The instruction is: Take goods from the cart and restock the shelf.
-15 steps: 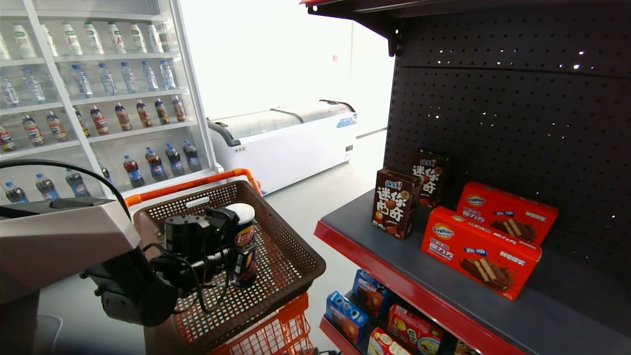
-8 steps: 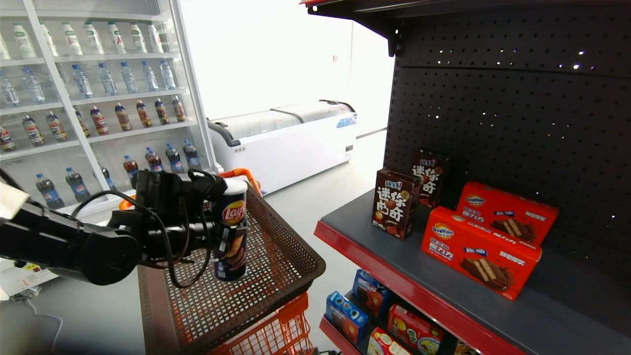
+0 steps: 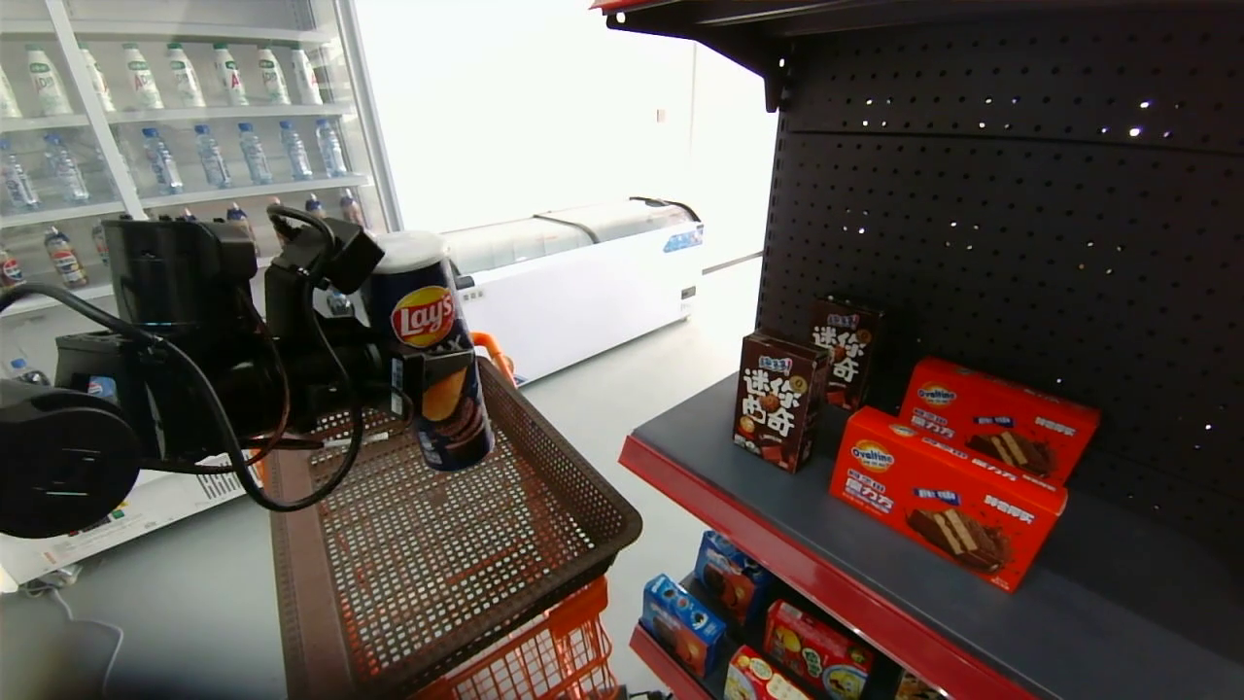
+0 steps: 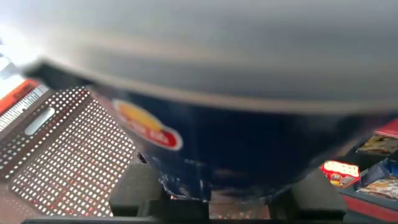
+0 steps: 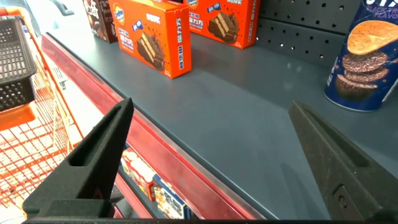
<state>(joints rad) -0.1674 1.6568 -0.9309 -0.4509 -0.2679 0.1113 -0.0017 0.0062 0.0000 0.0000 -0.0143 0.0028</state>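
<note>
My left gripper (image 3: 420,375) is shut on a dark blue chips can (image 3: 432,360) with a white lid, held upright above the brown cart basket (image 3: 583,510). In the left wrist view the can (image 4: 249,149) sits between the left gripper's (image 4: 227,194) fingers, with the basket mesh (image 4: 62,155) below. To the right, the grey shelf (image 3: 719,457) with a red edge carries two dark brown boxes (image 3: 780,399) and two orange boxes (image 3: 948,496). My right gripper (image 5: 211,162) hangs open over the shelf deck (image 5: 249,106), near the orange boxes (image 5: 155,40) and a second chips can (image 5: 364,56).
A glass-door drinks cooler (image 3: 194,146) stands behind the cart, and a white chest freezer (image 3: 573,272) lies beyond it. A black pegboard (image 3: 972,194) backs the shelf, with a higher shelf (image 3: 777,15) overhead. Snack boxes (image 3: 739,622) fill the lower shelf. An orange lower cart basket (image 5: 25,155) stands beside it.
My left gripper has risen with the chips can, from inside the cart basket to well above its rim. The shelf goods have not moved.
</note>
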